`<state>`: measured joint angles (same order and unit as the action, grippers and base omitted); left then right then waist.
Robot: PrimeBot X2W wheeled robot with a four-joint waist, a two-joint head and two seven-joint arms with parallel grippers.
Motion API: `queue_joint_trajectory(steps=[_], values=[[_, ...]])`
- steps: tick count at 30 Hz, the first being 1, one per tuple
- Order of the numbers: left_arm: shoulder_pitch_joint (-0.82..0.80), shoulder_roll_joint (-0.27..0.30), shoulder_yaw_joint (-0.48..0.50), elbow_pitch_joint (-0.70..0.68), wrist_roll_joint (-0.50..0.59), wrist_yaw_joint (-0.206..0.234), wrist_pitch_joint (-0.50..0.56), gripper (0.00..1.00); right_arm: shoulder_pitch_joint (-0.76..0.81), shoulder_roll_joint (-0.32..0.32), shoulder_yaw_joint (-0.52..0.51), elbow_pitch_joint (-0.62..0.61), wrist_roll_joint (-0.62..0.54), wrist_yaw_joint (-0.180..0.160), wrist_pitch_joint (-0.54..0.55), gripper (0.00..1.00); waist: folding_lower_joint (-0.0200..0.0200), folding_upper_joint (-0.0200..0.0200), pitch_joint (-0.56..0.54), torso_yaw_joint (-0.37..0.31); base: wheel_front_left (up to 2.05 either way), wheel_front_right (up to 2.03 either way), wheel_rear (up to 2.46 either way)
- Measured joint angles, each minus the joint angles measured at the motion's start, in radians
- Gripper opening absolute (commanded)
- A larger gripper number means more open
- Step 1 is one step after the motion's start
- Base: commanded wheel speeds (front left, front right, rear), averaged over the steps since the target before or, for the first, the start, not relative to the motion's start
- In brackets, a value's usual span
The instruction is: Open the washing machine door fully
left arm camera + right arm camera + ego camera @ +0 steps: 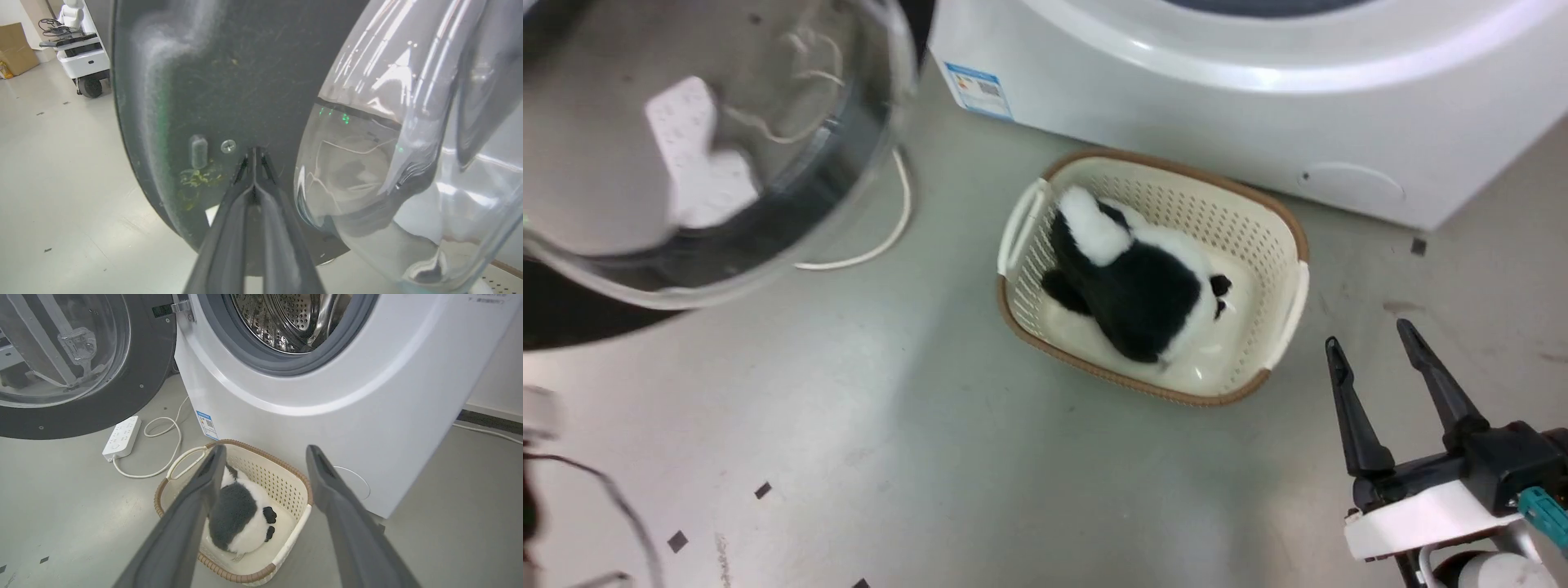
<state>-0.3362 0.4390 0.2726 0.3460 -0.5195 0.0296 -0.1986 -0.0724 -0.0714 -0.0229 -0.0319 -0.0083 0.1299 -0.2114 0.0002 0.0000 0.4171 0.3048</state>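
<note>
The washing machine door (572, 314) hangs swung out at the upper left, its clear glass bowl (727, 147) bulging toward me, away from the white machine (1176, 106). In the left wrist view my left gripper (254, 154) is shut with nothing in it, its tips against the door's black inner rim (184, 81) beside a screw, left of the glass bowl (388, 134). My right gripper (1368, 336) stands open at the lower right, off the door. The right wrist view shows the door (135, 384) left of the open steel drum (286, 318), with the right gripper (265, 451) open above the basket.
A cream basket (1278, 237) holding a black-and-white plush toy (1135, 286) sits on the floor in front of the machine. A white power strip (121, 437) and its cable (167, 433) lie under the door. A white cart (81, 53) and a cardboard box (14, 47) stand far off.
</note>
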Motion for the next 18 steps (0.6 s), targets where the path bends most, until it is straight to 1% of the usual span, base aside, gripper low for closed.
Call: queue_joint_trajectory(steps=[3, 4, 7, 14, 18], values=[[-0.049, 0.055, 0.034, 0.072, -0.023, -0.015, 0.005, 0.0, -0.007, -0.007, 0.002, -0.011, -0.01, 0.0, 0.008, 1.0, 0.0, 0.0, 0.022, -0.021, 0.0, 0.0, 0.0], [-0.09, 0.104, 0.036, 0.149, -0.028, -0.041, 0.006, 0.0, -0.023, -0.008, 0.001, -0.022, -0.01, 0.0, 0.008, 1.0, 0.0, 0.0, 0.034, -0.04, 0.0, 0.0, 0.0], [-0.121, 0.136, 0.028, 0.214, -0.017, -0.06, 0.0, 0.0, -0.024, -0.007, 0.003, -0.025, -0.01, 0.0, 0.008, 1.0, 0.0, -0.0001, 0.037, -0.052, 0.0, 0.0, 0.0], [-0.146, 0.142, 0.022, 0.291, 0.006, -0.077, -0.045, 0.0, -0.023, 0.0, 0.006, -0.004, -0.008, 0.0, 0.0, 1.0, -0.0001, 0.0, 0.004, -0.06, 0.0, 0.0, 0.0], [-0.138, 0.125, 0.013, 0.272, 0.038, -0.085, -0.054, 0.0, -0.02, 0.006, -0.004, 0.013, 0.007, 0.0, -0.012, 1.0, -0.0002, 0.0, -0.033, -0.066, 0.0, 0.0, 0.0]])
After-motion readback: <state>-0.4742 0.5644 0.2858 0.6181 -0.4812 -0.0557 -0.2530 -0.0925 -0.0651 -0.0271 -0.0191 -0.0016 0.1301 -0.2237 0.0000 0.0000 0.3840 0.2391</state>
